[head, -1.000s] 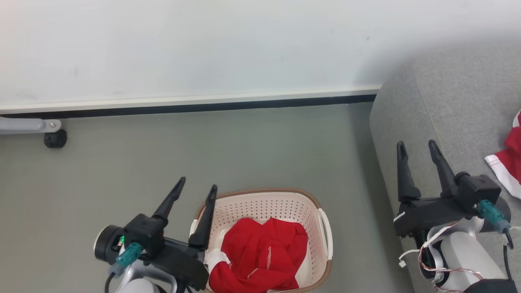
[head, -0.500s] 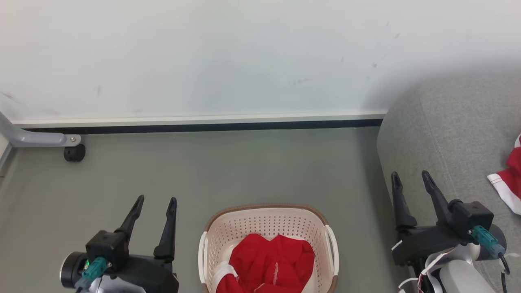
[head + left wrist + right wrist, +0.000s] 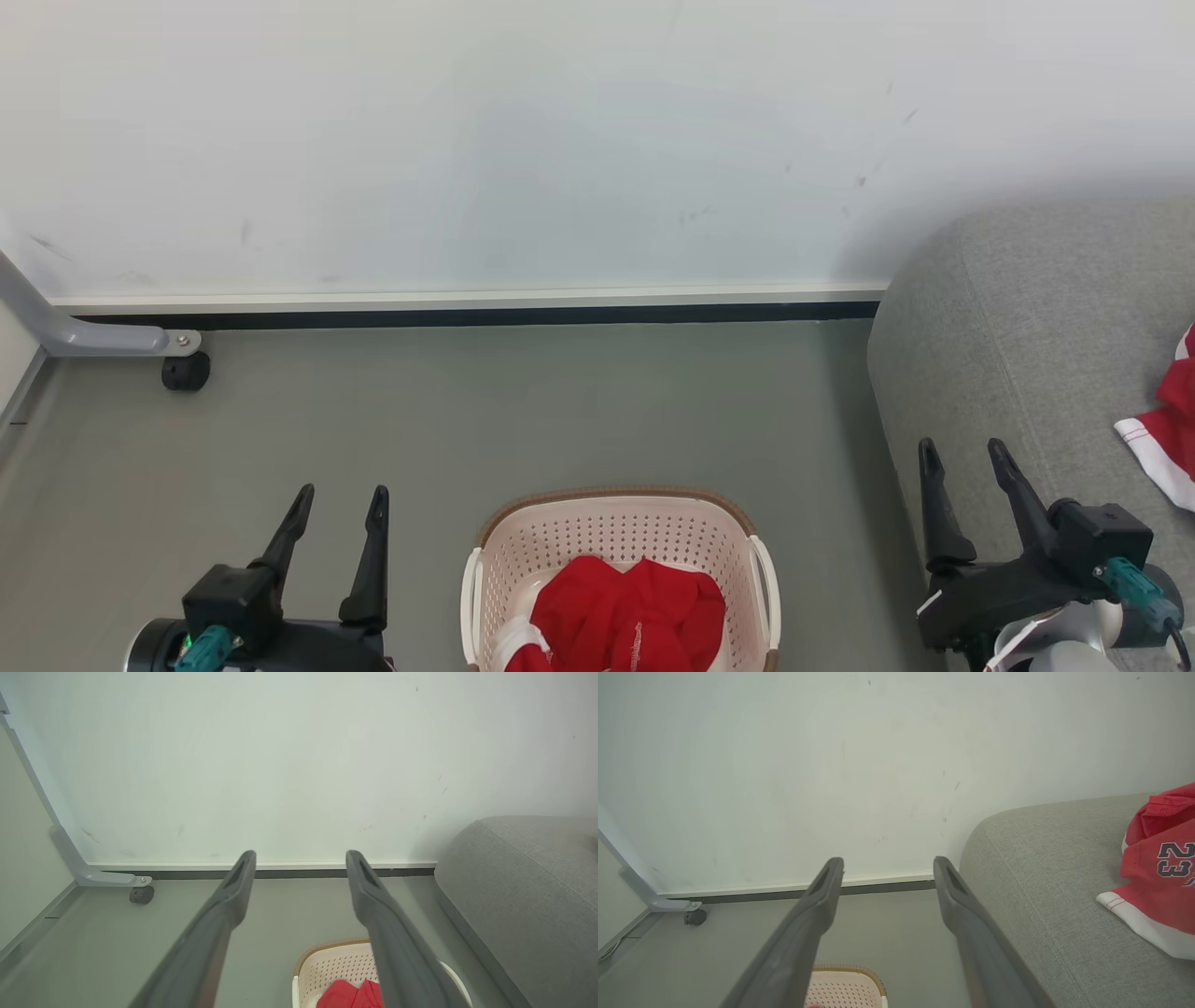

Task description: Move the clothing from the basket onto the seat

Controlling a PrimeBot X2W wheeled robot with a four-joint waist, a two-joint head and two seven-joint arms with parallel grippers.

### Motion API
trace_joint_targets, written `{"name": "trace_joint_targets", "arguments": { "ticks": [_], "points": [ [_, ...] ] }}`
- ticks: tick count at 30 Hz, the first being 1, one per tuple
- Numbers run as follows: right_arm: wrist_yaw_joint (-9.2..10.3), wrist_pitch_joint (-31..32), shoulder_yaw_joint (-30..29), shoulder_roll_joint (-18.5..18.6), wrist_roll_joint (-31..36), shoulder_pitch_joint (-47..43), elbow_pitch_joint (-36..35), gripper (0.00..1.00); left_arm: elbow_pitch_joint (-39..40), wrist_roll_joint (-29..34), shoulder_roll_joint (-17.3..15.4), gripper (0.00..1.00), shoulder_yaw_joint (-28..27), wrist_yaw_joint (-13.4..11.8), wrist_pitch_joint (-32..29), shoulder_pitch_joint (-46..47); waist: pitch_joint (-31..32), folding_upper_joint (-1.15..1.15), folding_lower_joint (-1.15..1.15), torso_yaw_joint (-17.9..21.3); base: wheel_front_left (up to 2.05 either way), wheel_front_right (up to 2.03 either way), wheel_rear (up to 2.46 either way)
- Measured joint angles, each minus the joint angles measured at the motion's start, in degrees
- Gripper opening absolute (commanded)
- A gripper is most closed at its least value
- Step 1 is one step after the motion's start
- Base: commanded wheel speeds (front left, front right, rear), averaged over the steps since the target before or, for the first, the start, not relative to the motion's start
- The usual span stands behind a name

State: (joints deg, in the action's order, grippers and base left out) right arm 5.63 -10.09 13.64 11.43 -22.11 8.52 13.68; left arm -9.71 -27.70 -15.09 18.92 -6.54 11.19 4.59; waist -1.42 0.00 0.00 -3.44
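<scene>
The cream basket with a brown rim stands on the floor at the bottom centre, holding crumpled red clothing with a white cuff. My left gripper is open and empty, left of the basket and apart from it. My right gripper is open and empty over the grey seat's rounded arm. Another red garment with white trim lies on the seat at the far right; the right wrist view shows its dark lettering. The left wrist view shows the basket low between its fingers.
A pale wall with a white skirting board runs behind the grey-green floor. A grey metal leg with a black castor stands at the left by the wall. Open floor lies between the basket and the wall.
The camera tilted up, shifting everything down the picture. My left gripper withdrew from the basket's left rim to the floor side at left. The right gripper stayed open over the seat's arm.
</scene>
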Motion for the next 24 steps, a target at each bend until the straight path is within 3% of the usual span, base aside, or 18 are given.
{"name": "trace_joint_targets", "arguments": {
  "ticks": [24],
  "points": [
    [0.99,4.03,-1.04,-0.01,0.14,-2.13,-5.31,1.00,1.40,0.12,0.48,1.00,-2.18,-0.52,-0.55,-0.46,0.12,0.00,0.00,0.10,0.00,0.00,0.00]
  ]
}}
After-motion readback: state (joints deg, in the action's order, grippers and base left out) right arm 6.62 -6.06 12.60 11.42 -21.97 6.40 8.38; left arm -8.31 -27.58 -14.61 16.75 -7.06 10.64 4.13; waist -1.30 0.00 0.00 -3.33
